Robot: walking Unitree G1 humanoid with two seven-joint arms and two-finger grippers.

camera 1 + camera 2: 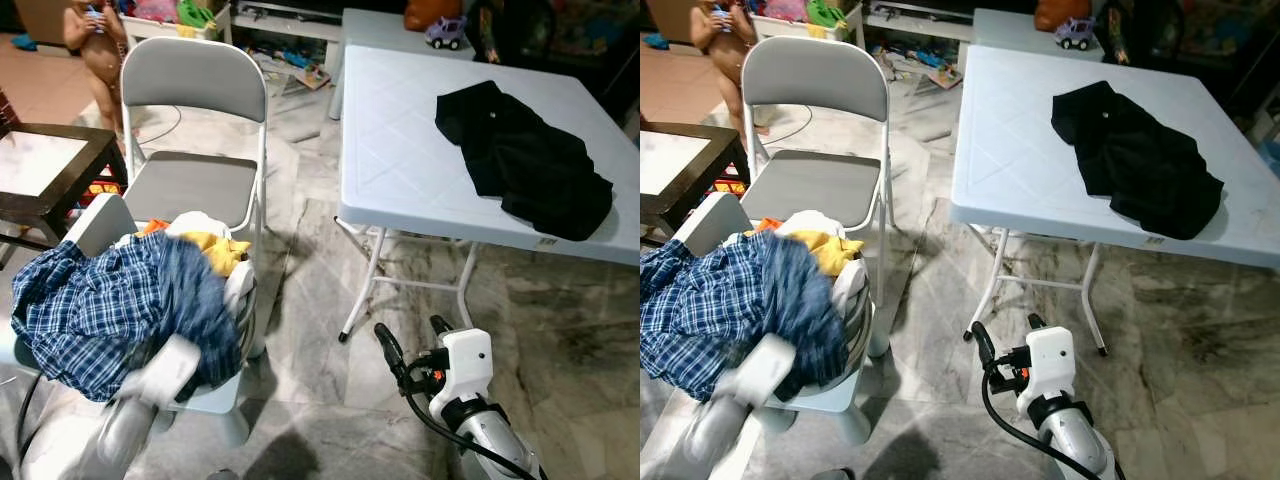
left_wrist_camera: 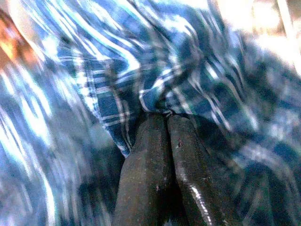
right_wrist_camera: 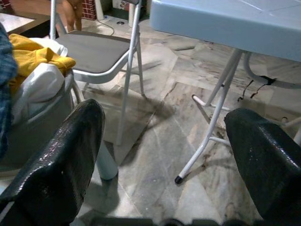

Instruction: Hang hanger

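Observation:
A blue plaid shirt (image 1: 95, 300) lies heaped over a white laundry basket (image 1: 218, 398) at the lower left, on top of yellow (image 1: 215, 250) and white clothes. My left arm (image 1: 150, 385), blurred, reaches into that heap. The left gripper (image 2: 164, 115) is shut, its two black fingers pressed together on a fold of the plaid cloth. A black garment (image 1: 525, 160) lies crumpled on the white folding table (image 1: 400, 150). Low in front of the table, my right gripper (image 1: 412, 335) hangs open over the floor with nothing between its fingers.
A grey folding chair (image 1: 195, 180) stands behind the basket. A dark coffee table (image 1: 40, 170) is at the left edge. A person (image 1: 95, 50) stands at the back left near scattered toys, and a toy car (image 1: 446, 32) sits on a far table. Marble floor (image 1: 310, 330) lies between basket and table legs.

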